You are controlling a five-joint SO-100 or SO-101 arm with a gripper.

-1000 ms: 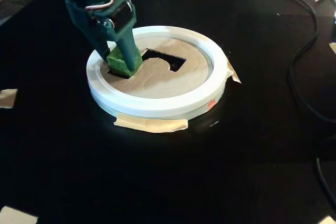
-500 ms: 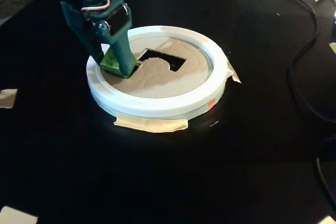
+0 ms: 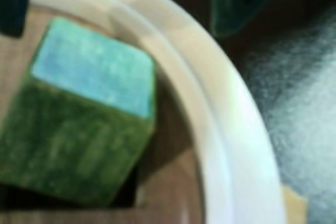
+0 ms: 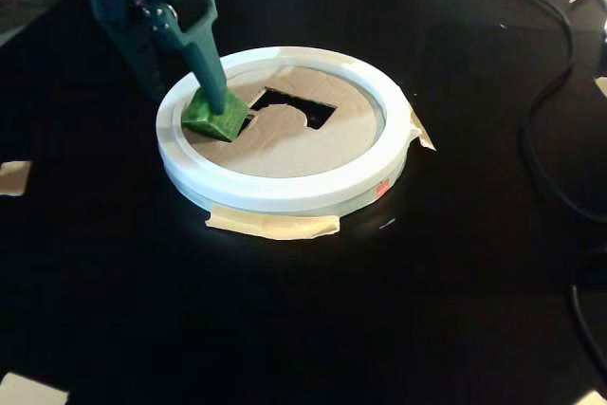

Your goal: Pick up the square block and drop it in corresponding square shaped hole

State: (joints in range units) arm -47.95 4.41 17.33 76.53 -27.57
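The square block (image 4: pixel 216 117) is a small green cube resting tilted at the left side of the tan round board (image 4: pixel 303 147), inside its white rim (image 4: pixel 285 193). In the wrist view the block (image 3: pixel 79 135) fills the lower left. It leans over the square shaped hole, of which only a dark sliver (image 3: pixel 127 195) shows under its corner. My gripper (image 4: pixel 185 94) is open and straddles the rim. One finger (image 4: pixel 211 78) comes down to the block's top and the other (image 4: pixel 142 54) stands outside the ring. In the wrist view the gripper (image 3: pixel 123 19) has nothing held between its fingers.
A larger dark cutout (image 4: pixel 296 106) with a curved notch lies right of the block. Masking tape (image 4: pixel 275 225) holds the ring to the black table. A black cable (image 4: pixel 545 130) runs down the right side. Paper scraps lie at the left edge (image 4: pixel 11 177) and the lower left corner (image 4: pixel 28 391).
The gripper has opened, let go of the block and drawn back up and to the left. The block, held over the hole before, now rests tilted on the board.
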